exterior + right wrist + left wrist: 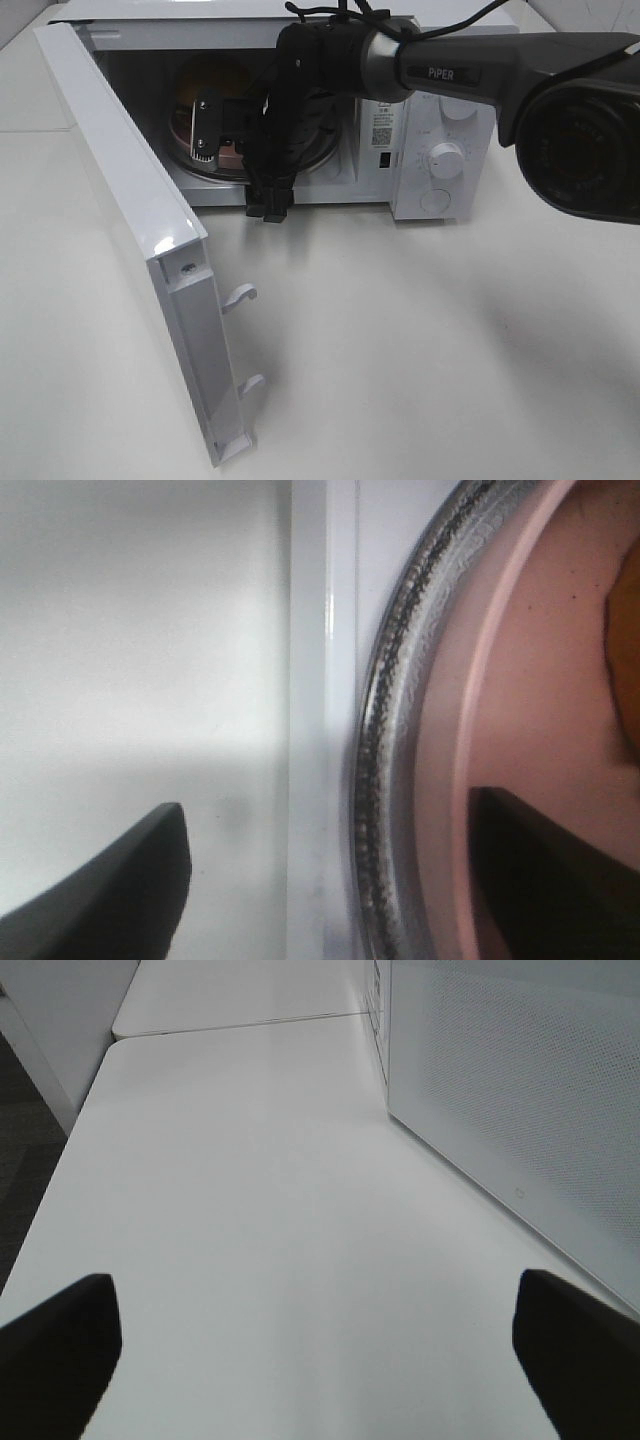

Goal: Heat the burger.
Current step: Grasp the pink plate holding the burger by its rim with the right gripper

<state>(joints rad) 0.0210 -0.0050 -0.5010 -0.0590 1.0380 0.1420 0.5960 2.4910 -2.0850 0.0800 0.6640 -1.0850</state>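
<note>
The burger (625,650) shows as a tan-brown edge on the salmon-pink plate (520,680), which rests on the glass turntable (385,730) inside the open microwave (440,160). In the high view the burger (215,85) is a round orange-tan shape behind my right arm. My right gripper (238,165) hangs open at the cavity's front. One of its fingers (560,870) is over the plate and the other (110,880) is outside, over the table. My right gripper (330,880) holds nothing. My left gripper (320,1360) is open over bare table beside the microwave's perforated side (520,1110).
The microwave door (130,200) stands swung wide open toward the front left, its latch hooks (240,297) sticking out. Control knobs (445,158) sit on the right panel. White table (430,350) spreads in front. The right arm's dark body (580,130) fills the upper right.
</note>
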